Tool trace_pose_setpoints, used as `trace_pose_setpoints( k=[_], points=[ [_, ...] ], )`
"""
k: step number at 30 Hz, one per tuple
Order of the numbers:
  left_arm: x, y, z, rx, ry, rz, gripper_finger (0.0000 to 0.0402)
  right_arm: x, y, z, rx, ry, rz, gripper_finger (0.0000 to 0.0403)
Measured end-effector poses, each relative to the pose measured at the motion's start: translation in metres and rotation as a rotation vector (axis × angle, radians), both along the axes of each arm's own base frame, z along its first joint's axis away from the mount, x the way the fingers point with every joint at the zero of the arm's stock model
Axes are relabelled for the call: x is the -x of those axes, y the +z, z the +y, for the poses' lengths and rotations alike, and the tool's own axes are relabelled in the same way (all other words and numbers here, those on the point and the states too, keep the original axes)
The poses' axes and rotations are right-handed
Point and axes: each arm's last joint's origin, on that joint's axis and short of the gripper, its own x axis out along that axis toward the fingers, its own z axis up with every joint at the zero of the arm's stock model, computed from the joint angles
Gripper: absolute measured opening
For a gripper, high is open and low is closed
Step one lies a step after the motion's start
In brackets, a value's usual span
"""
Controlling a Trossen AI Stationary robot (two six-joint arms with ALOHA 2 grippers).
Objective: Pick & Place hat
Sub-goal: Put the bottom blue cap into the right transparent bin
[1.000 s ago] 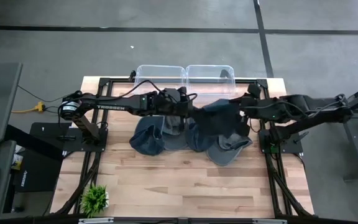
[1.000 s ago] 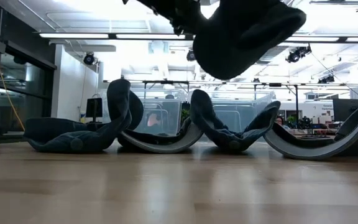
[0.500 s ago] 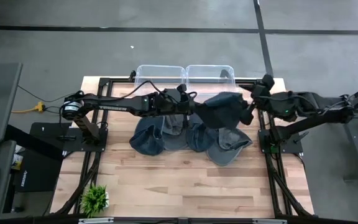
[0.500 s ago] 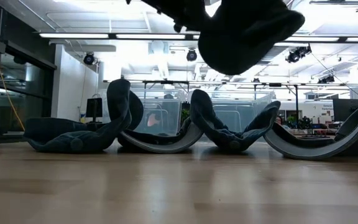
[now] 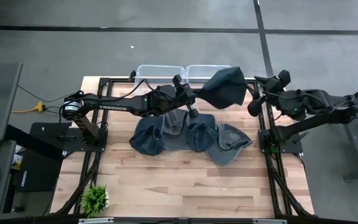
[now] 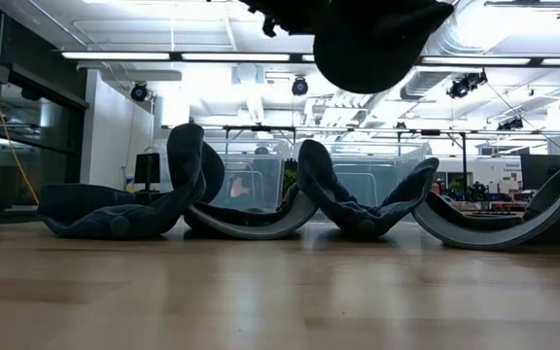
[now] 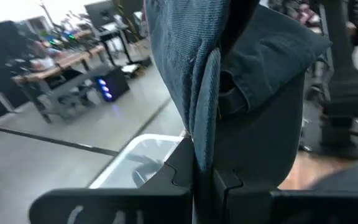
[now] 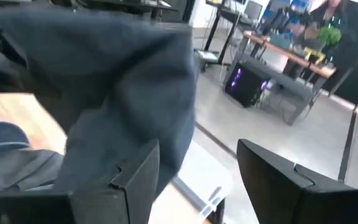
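A dark blue hat [image 5: 224, 87] hangs high above the table's far side, by the clear bins, with my left gripper [image 5: 196, 99] shut on it. In the low view the hat [image 6: 377, 44] shows at the top, well clear of the wood. Several more blue hats [image 5: 191, 135] lie on the table, brims curled up. My right gripper [image 5: 255, 99] stands open at the right edge, just beside the hat [image 8: 104, 81] and touching nothing. My left gripper pinches a bunched fold of the hat's cloth [image 7: 205, 124] between its two fingers, with more than one layer showing there. The fingers come about level from the table's left. The hat is lifted clear and spreads out beyond the fingertips toward the right.
Two clear plastic bins [image 5: 160, 73] [image 5: 199, 70] stand side by side at the table's far edge, partly under the held hat. A small green plant [image 5: 95, 199] sits at the near left corner. The near half of the wooden table [image 5: 185, 186] lies bare.
My left gripper has tipped upward to about level and risen a little, swinging the hat up from over the hats on the table toward the far edge and the bins. My right gripper, still open, has turned and drawn back toward the table's right edge, away from the hat.
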Motion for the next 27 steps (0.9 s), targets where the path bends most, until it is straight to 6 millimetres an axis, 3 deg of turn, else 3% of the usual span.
trace_pose_setpoints(
  k=[8,16,21,27],
  points=[
    [0.002,0.01,0.012,-0.009,0.06,-0.129,0.0002,-0.003,-0.02,0.001,-0.091,-0.006,0.032,0.021],
    [0.006,0.001,0.027,0.035,0.074,-0.234,0.0002,-0.007,-0.032,0.001,-0.067,-0.038,0.041,0.021],
    [0.006,-0.003,0.027,0.048,0.045,-0.195,0.0002,-0.001,-0.019,0.0,-0.016,0.006,-0.013,0.0211],
    [0.005,-0.002,0.026,0.048,-0.009,-0.209,0.0002,0.006,0.019,0.001,0.155,0.192,-0.031,0.0211]
  ],
)
